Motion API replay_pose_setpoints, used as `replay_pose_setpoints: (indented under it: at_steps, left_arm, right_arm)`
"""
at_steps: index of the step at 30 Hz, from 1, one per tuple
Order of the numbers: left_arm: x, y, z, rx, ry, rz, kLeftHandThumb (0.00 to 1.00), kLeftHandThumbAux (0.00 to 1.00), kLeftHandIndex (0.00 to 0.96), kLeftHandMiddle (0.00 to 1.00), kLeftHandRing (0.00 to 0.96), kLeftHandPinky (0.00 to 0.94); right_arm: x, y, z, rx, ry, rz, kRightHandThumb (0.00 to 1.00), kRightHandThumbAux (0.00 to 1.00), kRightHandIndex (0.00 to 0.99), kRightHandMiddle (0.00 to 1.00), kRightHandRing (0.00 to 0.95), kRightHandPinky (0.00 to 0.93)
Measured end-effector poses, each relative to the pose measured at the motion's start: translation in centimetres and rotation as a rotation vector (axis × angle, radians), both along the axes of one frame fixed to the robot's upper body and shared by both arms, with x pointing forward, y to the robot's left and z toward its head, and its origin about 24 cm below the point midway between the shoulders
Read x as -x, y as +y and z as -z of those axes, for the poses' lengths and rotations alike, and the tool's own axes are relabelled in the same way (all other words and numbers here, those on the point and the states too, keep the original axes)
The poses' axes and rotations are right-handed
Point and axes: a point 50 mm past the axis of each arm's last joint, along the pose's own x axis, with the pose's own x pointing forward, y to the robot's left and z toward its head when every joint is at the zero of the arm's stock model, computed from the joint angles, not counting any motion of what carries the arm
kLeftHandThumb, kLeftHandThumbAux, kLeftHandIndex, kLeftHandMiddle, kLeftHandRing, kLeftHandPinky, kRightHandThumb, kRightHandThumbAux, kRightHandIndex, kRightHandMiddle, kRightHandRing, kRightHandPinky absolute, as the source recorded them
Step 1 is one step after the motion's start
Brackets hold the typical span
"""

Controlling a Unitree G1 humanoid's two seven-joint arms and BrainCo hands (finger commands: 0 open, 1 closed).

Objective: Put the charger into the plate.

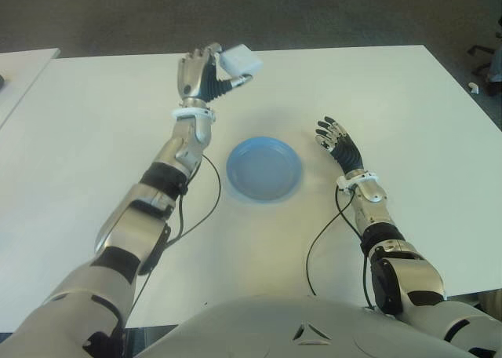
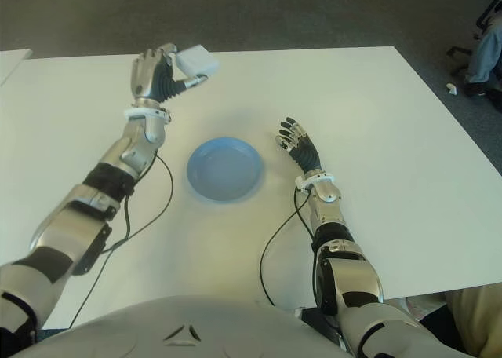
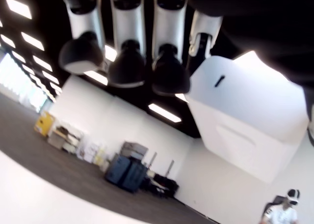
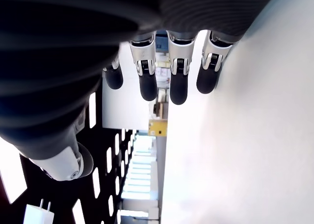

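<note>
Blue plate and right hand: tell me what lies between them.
Nothing: in the left eye view, only bare white table separates the blue plate from the open right hand.

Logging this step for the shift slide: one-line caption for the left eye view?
Left hand holds the white charger above the table, beyond the empty blue plate; right hand open beside it.

Bright even overhead light, soft shadows on the table [image 1: 94,122], wrist views backlit, glare-blown.

We can see where the left hand's [image 1: 205,73] thumb meets the charger [image 1: 239,60]; no corner hides it.
</note>
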Motion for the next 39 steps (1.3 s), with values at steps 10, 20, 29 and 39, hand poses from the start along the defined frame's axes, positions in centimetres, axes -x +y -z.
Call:
replay_pose_setpoints:
  at_steps: [10,20,29,39]
  left_arm:
    - [2.1,-1.4,-0.1,0.009,0.122,0.187,0.742,0.694,0.444,0.844,0.842,0.85]
    - [3.4,-1.6,1.1,-0.043,0.198,0.311,0.741,0.694,0.444,0.847,0.843,0.854]
    - [4.8,-1.9,3.1,-0.136,0.26,0.394,0.738,0.695,0.444,0.842,0.836,0.836]
    - [5.5,-1.8,4.7,-0.185,0.294,0.434,0.735,0.695,0.444,0.838,0.831,0.838]
  right_arm:
    - [-0.1,0.2,0.0,-0.004,0.002,-0.002,0.0,0.596,0.022,0.138,0.122,0.091]
    - [-0.3,0.4,0.0,-0.013,0.009,-0.004,0.0,0.585,0.022,0.142,0.128,0.109]
    - [-0.4,0.5,-0.1,-0.018,0.013,-0.004,0.0,0.575,0.019,0.148,0.131,0.109]
    - [-0.5,0.6,-0.1,-0.024,0.018,-0.008,0.0,0.567,0.015,0.147,0.129,0.102]
